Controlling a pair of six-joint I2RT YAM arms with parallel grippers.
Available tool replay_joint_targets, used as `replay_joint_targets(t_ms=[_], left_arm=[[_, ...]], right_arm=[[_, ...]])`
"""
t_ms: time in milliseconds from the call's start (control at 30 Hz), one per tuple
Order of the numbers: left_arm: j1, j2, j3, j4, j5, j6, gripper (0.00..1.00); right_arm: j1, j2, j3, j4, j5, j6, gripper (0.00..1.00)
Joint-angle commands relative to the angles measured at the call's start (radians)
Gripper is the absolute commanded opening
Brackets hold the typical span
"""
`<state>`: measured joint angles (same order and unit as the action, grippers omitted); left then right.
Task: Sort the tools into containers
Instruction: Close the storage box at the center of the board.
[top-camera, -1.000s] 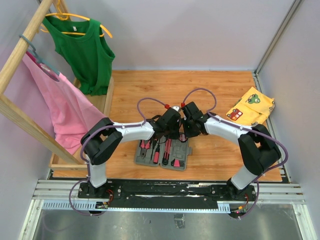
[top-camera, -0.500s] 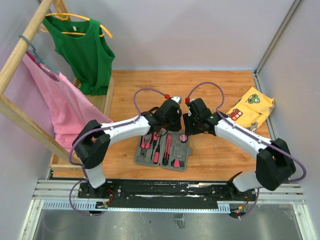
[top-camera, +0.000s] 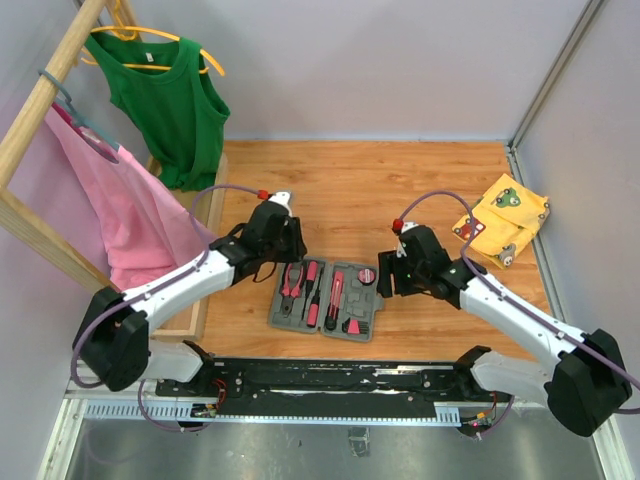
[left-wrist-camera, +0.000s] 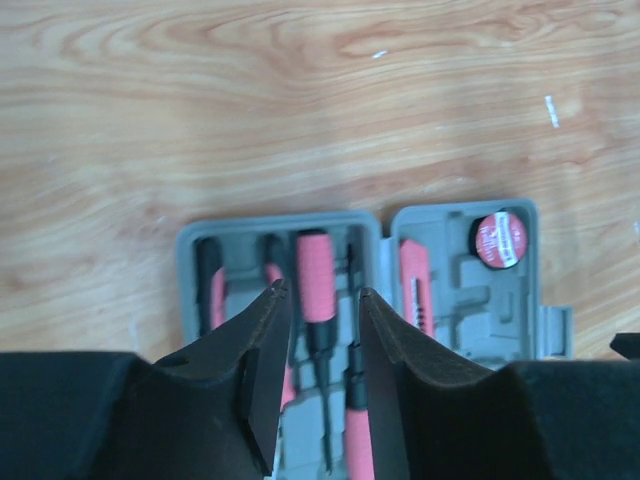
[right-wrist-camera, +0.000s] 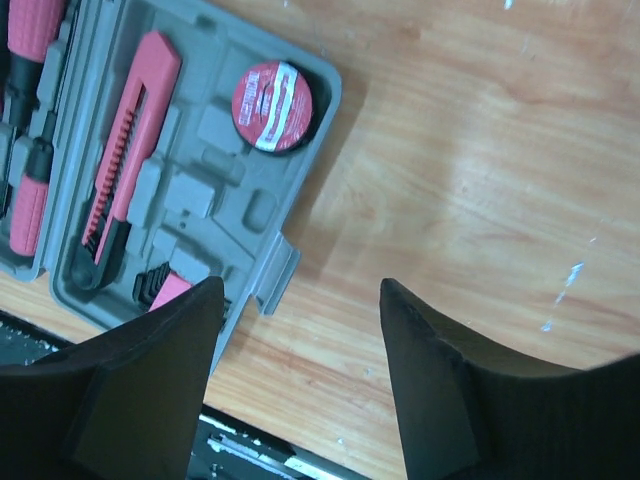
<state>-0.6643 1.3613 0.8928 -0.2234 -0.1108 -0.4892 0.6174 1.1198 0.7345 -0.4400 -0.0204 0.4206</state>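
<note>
— On the wooden surface (top-camera: 400, 190), between your arms, what lies there?

— A flat grey hinged plastic case (top-camera: 276, 318), open, both halves face up, near my bases. From above I make out pink-red and black pliers (top-camera: 291, 284) in its left half, with slim screwdrivers (top-camera: 313, 300) beside them.

— What do your wrist views add?

— My left wrist looks at a slant over both halves. A pink-red-handled screwdriver (left-wrist-camera: 315, 262) lies in its slot in front of my left hand (left-wrist-camera: 320, 290), whose fingers stand a narrow gap apart with nothing between them. My right wrist shows what the overhead view leaves too small. There is a pink-red snap-blade cutter (right-wrist-camera: 130, 140) in its moulded slot, a round red, white and black disc (right-wrist-camera: 272, 105) in the corner well, and small black bits (right-wrist-camera: 150, 282) at the near edge. My right hand (right-wrist-camera: 300, 285) is spread wide and empty, over bare wood just beside the case's grey latch tab (right-wrist-camera: 278, 272).

— And round about?

— A yellow patterned cloth (top-camera: 503, 215) lies well apart, by the right edge. On the left, a wooden rack (top-camera: 35, 108) carries a green sleeveless top (top-camera: 170, 105) and a pink garment (top-camera: 120, 215). My own dark fingers hide the lower part of each wrist view.
</note>
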Motion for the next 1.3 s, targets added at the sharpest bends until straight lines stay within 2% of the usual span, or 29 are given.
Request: replay_joint_targets(t_ms=[0,100,367,567,1033,1267], left_arm=[[0.066,-0.127,-0.09,-0.007,-0.013,0.029,0.42],[0.114,-0.194,-0.144,-0.001,-0.005,0.01,0.49],[0.14,-0.264,-0.235,0.05,0.026,-0.057,0.53],[0.14,-0.273,-0.279,0.071,0.027,-0.08,0.54],[0.14,-0.295,-0.327,0.092,0.022,-0.09,0.54],[0.14,-0.299,-0.34,0.117,0.044,-0.071,0.54]], right_arm=[[0.009,-0.062,-0.087,0.044,-0.066,0.097,0.66],[0.01,-0.084,-0.153,0.104,-0.095,0.155,0.67],[0.01,-0.049,-0.257,0.333,-0.156,0.297,0.61],[0.01,0.021,-0.263,0.401,-0.171,0.328,0.46],[0.008,0.134,-0.247,0.438,-0.149,0.333,0.25],[0.008,0.203,-0.235,0.476,-0.139,0.346,0.1]])
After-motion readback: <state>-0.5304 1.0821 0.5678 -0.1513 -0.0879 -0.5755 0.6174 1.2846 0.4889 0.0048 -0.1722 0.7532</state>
